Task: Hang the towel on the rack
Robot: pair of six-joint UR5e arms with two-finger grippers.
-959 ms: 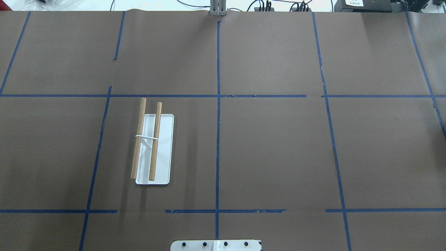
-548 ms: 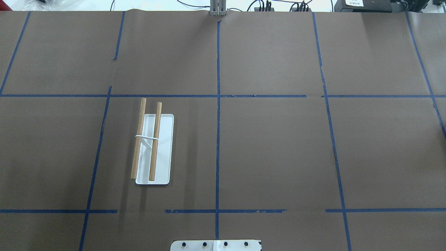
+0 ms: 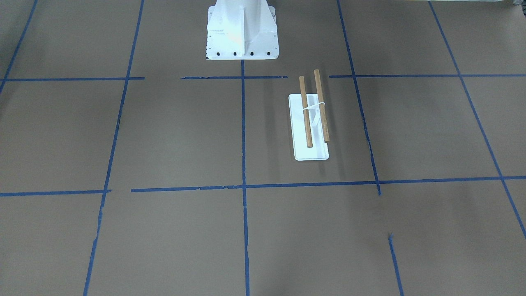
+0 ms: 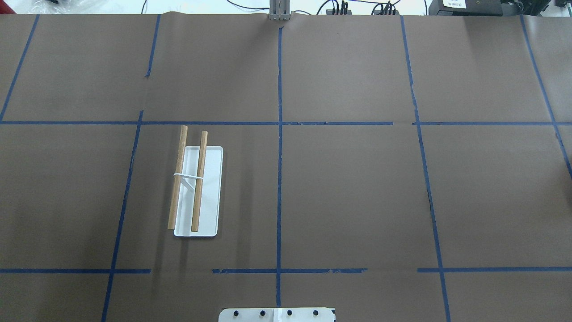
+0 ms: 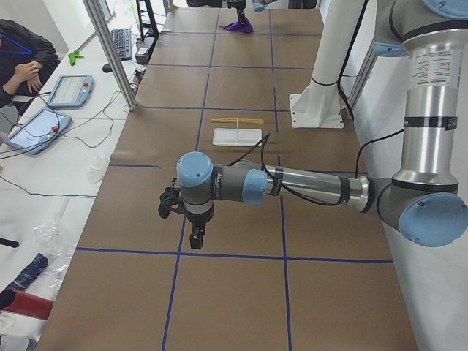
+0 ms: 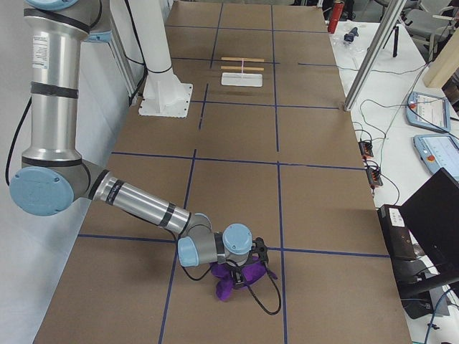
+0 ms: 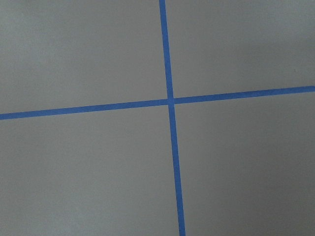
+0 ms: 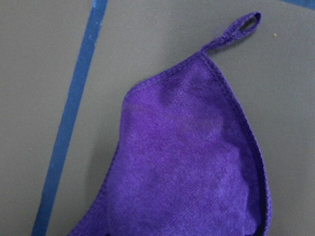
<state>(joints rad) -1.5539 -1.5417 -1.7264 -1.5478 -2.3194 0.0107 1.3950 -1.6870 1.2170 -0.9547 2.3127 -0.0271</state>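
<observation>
Brown-papered table [image 4: 348, 197], blue tape grid. Rack [image 4: 206, 197] bare, on robot's left half. Purple towel [image 6: 231, 278] bunched at right end, well apart from it; right gripper [image 6: 252, 264] low over it. Left gripper [image 5: 196, 235] above bare paper. Jaws on both: cannot tell. Lift, carry, draping apparently not yet done.

No visible change overhead.

Rack [image 4: 196, 190] sits on the counter [image 4: 357, 188], left of the middle and a bit out in front of the pedestal [image 3: 241, 33]. Towel [image 6: 228, 281] lies way off at the right end, right tool [image 6: 247, 272] directly over it. Left tool [image 5: 196, 243] hangs above the left end.
</observation>
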